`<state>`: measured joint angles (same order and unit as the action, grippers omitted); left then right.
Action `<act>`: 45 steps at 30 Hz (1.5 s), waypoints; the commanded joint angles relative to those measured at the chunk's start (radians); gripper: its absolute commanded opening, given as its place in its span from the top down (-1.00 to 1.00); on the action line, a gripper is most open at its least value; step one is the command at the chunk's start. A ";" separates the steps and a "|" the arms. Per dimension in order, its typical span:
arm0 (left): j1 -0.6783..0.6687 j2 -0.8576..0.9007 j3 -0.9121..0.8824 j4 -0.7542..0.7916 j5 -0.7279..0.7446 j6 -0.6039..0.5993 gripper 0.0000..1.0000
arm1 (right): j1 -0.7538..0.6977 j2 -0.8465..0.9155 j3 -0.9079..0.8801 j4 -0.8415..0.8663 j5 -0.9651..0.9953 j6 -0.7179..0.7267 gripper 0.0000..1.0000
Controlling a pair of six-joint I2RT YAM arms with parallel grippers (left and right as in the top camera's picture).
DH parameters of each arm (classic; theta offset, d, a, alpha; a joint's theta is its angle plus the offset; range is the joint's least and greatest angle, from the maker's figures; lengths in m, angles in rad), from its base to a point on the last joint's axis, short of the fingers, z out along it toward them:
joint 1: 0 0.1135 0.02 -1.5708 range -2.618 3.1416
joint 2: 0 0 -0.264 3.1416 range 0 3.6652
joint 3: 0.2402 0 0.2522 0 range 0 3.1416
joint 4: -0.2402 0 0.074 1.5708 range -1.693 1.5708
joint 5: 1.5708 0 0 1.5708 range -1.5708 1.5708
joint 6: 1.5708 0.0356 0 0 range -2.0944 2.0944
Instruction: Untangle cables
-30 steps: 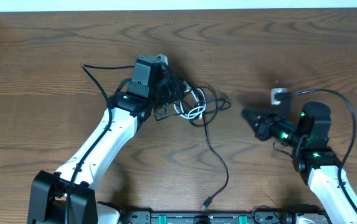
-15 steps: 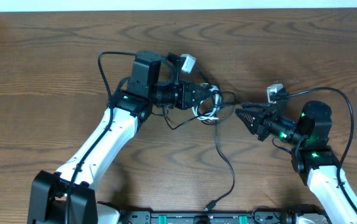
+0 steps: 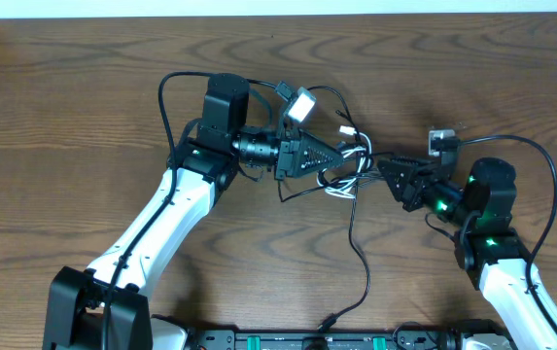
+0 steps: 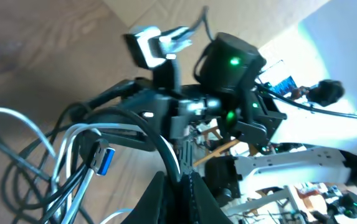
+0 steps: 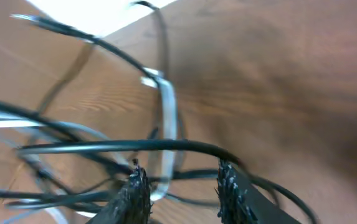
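Observation:
The cables [image 3: 348,173] form a tangle of thin black and white cords between my two grippers, a little right of the table's middle. My left gripper [image 3: 340,156] points right and is shut on a black cord of the tangle [image 4: 173,163], pinched between its fingers. A blue-tipped plug [image 4: 103,159] hangs beside that cord. One black cord trails toward the front and ends in a small plug [image 3: 327,318]. My right gripper [image 3: 385,169] points left at the tangle's right side. Its fingers [image 5: 137,186] stand apart, and a black cord [image 5: 166,146] runs across just past the tips.
The wooden table [image 3: 64,97] ends at a white strip along the far side. A black equipment bar [image 3: 288,340] lies along the front edge. Thick black wires loop off both arms [image 3: 540,165].
My left gripper has carried the tangle to the right, toward the right gripper. The right gripper's fingers have opened at the tangle's edge. The trailing cord shifted right.

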<state>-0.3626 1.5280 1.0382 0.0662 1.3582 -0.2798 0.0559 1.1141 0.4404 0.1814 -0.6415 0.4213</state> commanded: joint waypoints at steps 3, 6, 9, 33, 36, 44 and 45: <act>0.002 -0.013 0.005 0.043 0.148 0.021 0.85 | 0.002 -0.010 0.003 -0.104 0.235 0.131 0.33; 0.002 -0.013 0.005 0.046 0.161 0.021 0.85 | -0.011 -0.011 0.003 -0.086 0.222 0.132 0.33; 0.002 -0.013 0.005 0.046 0.160 0.028 0.85 | -0.054 -0.018 0.003 -0.032 0.158 0.132 0.33; 0.001 -0.013 0.005 0.045 0.215 0.150 0.85 | -0.091 0.145 0.005 0.343 -0.367 0.435 0.32; 0.002 -0.013 0.005 0.045 0.215 0.153 0.85 | -0.059 0.174 0.005 0.345 -0.375 0.449 0.43; 0.001 -0.013 0.005 0.045 0.215 0.153 0.85 | -0.022 0.182 0.005 0.326 -0.352 0.470 0.45; 0.002 -0.013 0.005 0.045 0.215 0.153 0.85 | -0.020 0.182 0.005 0.311 -0.344 0.473 0.46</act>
<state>-0.3626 1.5280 1.0382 0.1055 1.5402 -0.1520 0.0250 1.2942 0.4412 0.5121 -0.9947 0.8665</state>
